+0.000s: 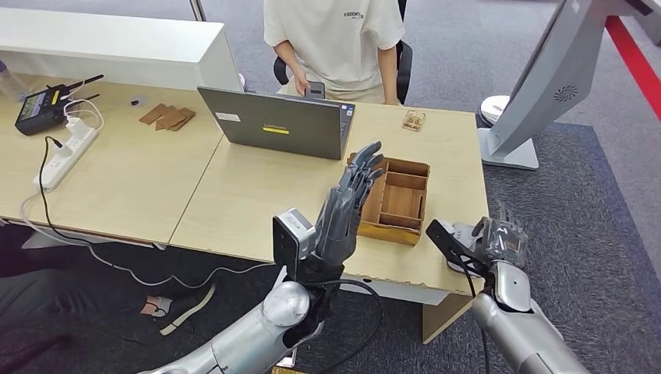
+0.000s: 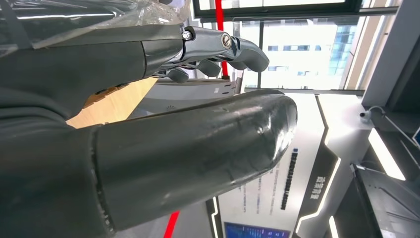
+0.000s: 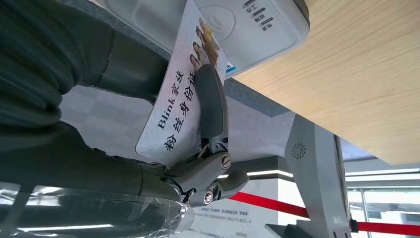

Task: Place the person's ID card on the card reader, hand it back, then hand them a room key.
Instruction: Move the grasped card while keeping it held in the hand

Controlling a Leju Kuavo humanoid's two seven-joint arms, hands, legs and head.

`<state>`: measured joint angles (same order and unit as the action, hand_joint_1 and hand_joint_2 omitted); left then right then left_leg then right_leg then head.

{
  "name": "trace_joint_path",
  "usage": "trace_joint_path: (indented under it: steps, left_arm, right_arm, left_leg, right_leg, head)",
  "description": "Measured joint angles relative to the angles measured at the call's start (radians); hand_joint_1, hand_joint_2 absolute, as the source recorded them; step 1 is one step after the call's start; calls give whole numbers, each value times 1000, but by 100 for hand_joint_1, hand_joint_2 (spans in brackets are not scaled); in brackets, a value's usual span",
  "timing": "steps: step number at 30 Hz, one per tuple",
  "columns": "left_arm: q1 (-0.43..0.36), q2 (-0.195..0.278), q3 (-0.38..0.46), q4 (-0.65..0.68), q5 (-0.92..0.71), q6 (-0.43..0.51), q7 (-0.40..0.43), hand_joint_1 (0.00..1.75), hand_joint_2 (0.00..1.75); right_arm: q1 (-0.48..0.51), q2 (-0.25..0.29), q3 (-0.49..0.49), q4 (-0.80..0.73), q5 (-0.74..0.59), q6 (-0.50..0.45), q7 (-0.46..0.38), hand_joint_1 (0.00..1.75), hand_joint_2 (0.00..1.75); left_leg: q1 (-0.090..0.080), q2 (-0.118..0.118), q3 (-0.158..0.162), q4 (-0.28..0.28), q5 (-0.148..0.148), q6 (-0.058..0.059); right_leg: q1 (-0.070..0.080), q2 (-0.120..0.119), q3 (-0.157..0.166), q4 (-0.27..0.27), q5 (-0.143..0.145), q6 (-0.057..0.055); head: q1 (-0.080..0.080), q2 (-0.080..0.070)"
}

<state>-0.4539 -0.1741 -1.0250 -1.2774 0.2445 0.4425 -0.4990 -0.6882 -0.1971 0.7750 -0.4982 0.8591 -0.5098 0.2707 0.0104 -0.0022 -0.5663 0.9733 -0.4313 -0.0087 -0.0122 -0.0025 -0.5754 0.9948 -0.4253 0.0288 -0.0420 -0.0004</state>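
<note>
1. A light wooden desk (image 1: 257, 195) stands on grey carpet; a person (image 1: 335, 43) in a pale T-shirt sits behind it, beyond a grey laptop (image 1: 277, 122).
2. A wooden tray (image 1: 397, 199) with compartments lies right of the laptop; a power strip (image 1: 66, 156) and a black device (image 1: 43, 109) lie at the far left.
3. The left hand (image 1: 351, 206) is raised over the desk near the tray, fingers straight and apart, holding nothing.
4. The right hand (image 3: 163, 144) pinches the ID card (image 3: 183, 94) at the desk's near right corner; the card's far end rests on the white reader (image 3: 257, 29).
</note>
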Motion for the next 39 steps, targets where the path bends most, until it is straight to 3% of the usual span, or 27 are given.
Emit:
trace_joint_path:
  steps: [16, 22, 29, 39]
  left_arm:
    - [3, 4, -3, -6, -18, -19, 18, 0, 0]
    - [3, 4, -4, -6, -18, -21, 17, 0, 0]
    - [4, 4, -7, -6, -20, -22, 13, 0, 0]
    - [15, 3, -8, -6, -35, -48, 13, 0, 0]
  right_arm:
    - [2, 10, -4, 9, -23, -28, -3, 175, 175]
    - [3, 7, -23, -15, -91, -93, -15, 175, 175]
    - [-4, -11, -87, -149, -161, -178, -37, 175, 175]
    - [-3, -31, -135, -384, -145, -164, -13, 175, 175]
  left_leg:
    - [0, 0, 0, 0, 0, 0]
    - [0, 0, 0, 0, 0, 0]
    - [0, 0, 0, 0, 0, 0]
    - [0, 0, 0, 0, 0, 0]
  right_leg:
    - [0, 0, 1, 0, 0, 0]
    - [0, 0, 0, 0, 0, 0]
    - [0, 0, 0, 0, 0, 0]
    - [0, 0, 0, 0, 0, 0]
  head:
    - [0, 0]
    - [0, 0]
    - [0, 0]
    - [0, 0]
